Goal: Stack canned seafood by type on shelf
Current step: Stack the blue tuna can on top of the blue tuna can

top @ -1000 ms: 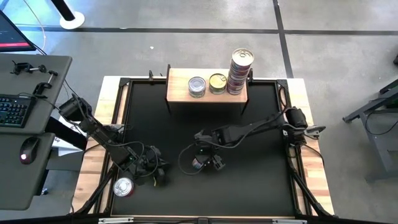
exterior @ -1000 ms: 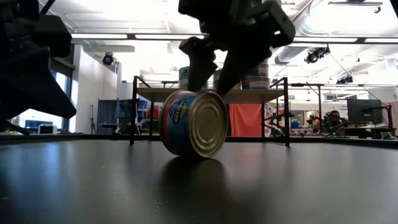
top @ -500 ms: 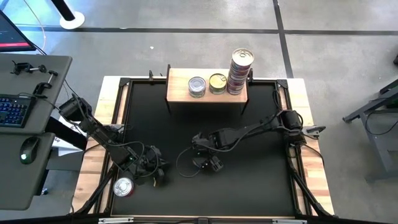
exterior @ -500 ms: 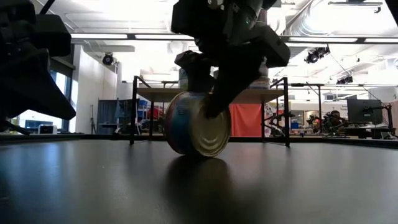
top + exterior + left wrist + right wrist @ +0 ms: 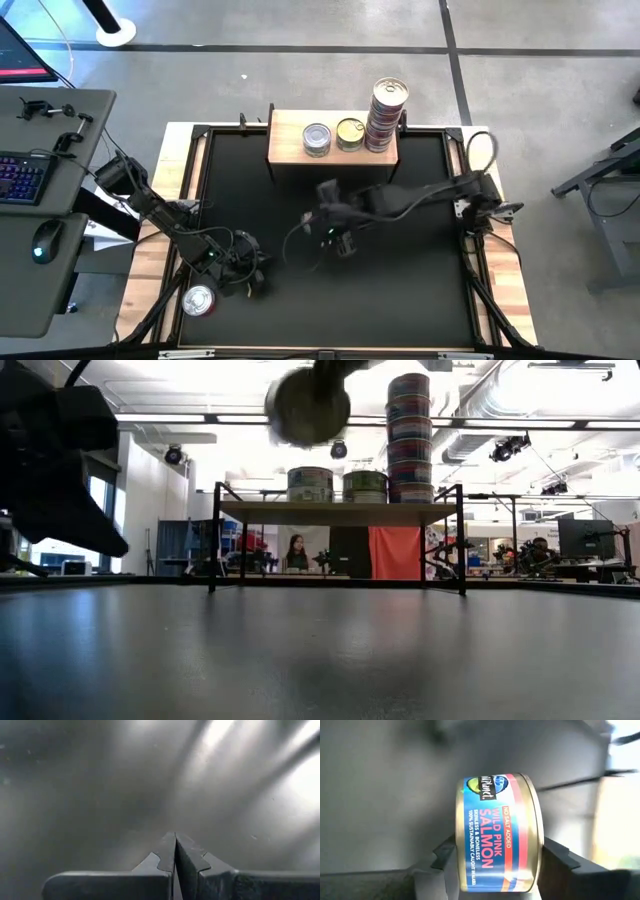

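One salmon tin [image 5: 497, 836] sits clamped in the right gripper [image 5: 495, 865], seemingly above the black table [image 5: 420, 290]; left gripper [image 5: 175, 851] pinched together.

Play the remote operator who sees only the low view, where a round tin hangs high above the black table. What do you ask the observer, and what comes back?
Operator: What is that tin?
Observer: A blue-labelled round metal tin, marked wild pink salmon.
Operator: What holds it?
Observer: The right gripper, one finger on each flat end.
Operator: Any other tin off the pale wood shelf?
Observer: One silver-topped tin, near the left gripper, which is shut.
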Controlling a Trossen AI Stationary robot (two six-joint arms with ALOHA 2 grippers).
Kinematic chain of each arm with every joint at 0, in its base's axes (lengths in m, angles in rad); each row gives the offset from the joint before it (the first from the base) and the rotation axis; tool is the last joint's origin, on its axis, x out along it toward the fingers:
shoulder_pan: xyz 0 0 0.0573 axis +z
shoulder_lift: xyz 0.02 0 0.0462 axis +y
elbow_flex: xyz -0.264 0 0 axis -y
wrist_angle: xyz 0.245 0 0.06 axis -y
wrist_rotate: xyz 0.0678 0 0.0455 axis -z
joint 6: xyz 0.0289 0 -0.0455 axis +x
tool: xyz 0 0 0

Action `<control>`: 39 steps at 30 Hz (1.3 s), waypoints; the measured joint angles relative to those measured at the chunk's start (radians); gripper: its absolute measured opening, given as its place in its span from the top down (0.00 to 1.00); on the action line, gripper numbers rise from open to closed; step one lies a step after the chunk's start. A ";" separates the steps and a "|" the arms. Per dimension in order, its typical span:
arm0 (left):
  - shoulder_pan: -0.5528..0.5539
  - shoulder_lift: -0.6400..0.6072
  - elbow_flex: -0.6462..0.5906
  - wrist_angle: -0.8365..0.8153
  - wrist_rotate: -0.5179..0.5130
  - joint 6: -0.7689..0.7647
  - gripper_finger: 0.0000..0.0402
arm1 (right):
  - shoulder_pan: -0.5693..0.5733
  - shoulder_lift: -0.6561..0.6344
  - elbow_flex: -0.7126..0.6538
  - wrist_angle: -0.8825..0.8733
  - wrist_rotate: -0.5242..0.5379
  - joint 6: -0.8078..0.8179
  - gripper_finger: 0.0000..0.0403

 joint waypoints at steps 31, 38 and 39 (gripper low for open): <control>0.084 0.008 0.000 0.034 -0.009 0.123 1.00 | -0.252 -0.198 0.422 -0.442 0.842 -0.287 0.58; 0.084 0.070 0.000 0.044 -0.014 0.074 1.00 | -0.327 -0.198 0.422 -0.449 0.785 -0.253 0.58; 0.084 0.081 0.000 0.053 -0.013 0.067 1.00 | -0.334 -0.198 0.422 -0.450 0.773 -0.264 0.58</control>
